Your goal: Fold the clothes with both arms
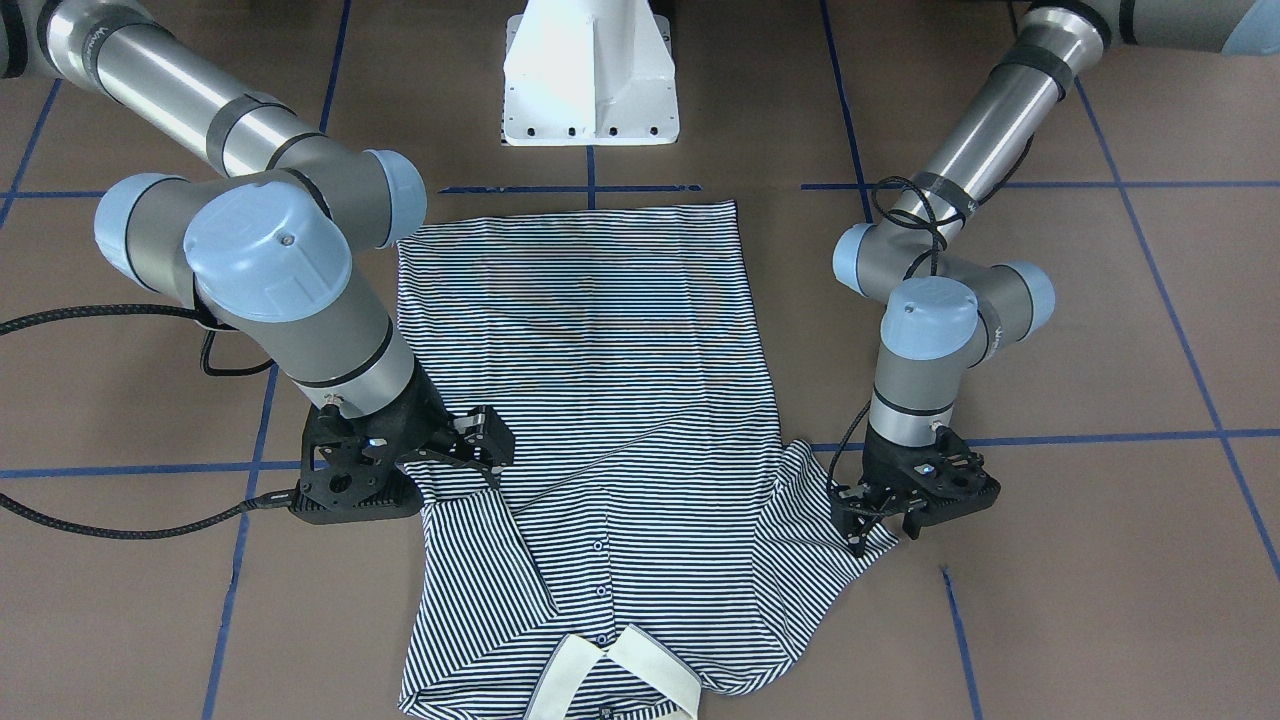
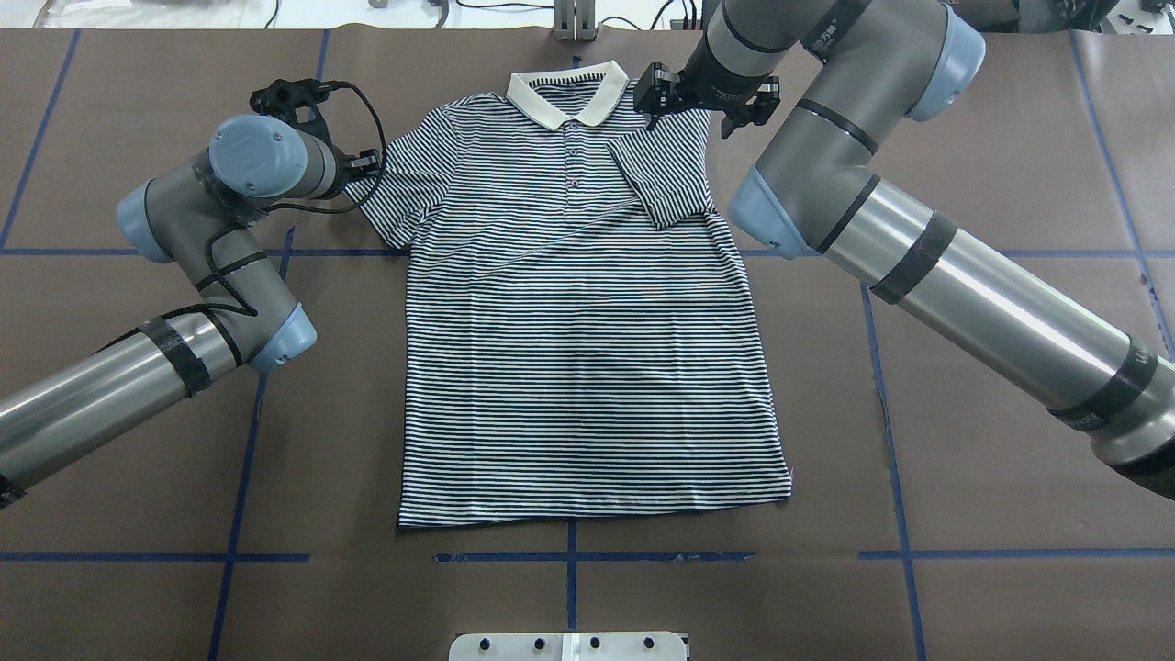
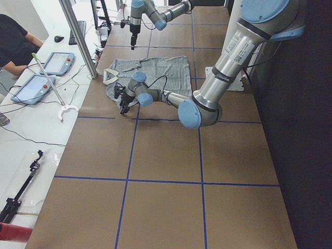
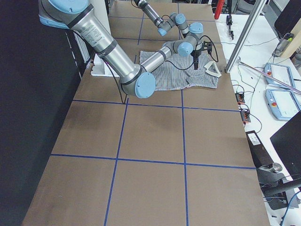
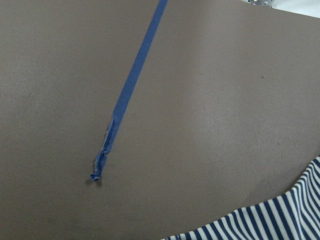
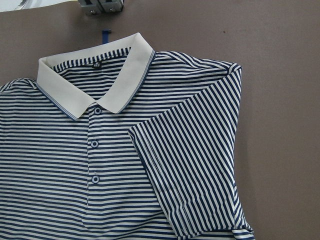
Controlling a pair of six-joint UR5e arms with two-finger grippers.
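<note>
A brown worktop (image 2: 1010, 138) is marked into large squares by blue tape lines (image 2: 138, 556). Along one side runs a white side bench (image 3: 21, 135) carrying two blue-framed tablets (image 3: 58, 62), a keyboard (image 3: 81, 31), a mouse (image 3: 59, 38) and loose cables. An aluminium post (image 3: 79, 39) rises at the bench's edge. A person (image 3: 13, 41) in a dark top sits there. A black backdrop (image 3: 311, 129) closes the opposite side.

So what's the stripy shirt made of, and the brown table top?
The polo shirt looks like soft knitted cloth, maybe cotton: it lies limp and its sleeve folds flat. Its cream collar looks a thicker knit. The table cover looks like matte brown paper or card, no shine; I can't be sure.
</note>
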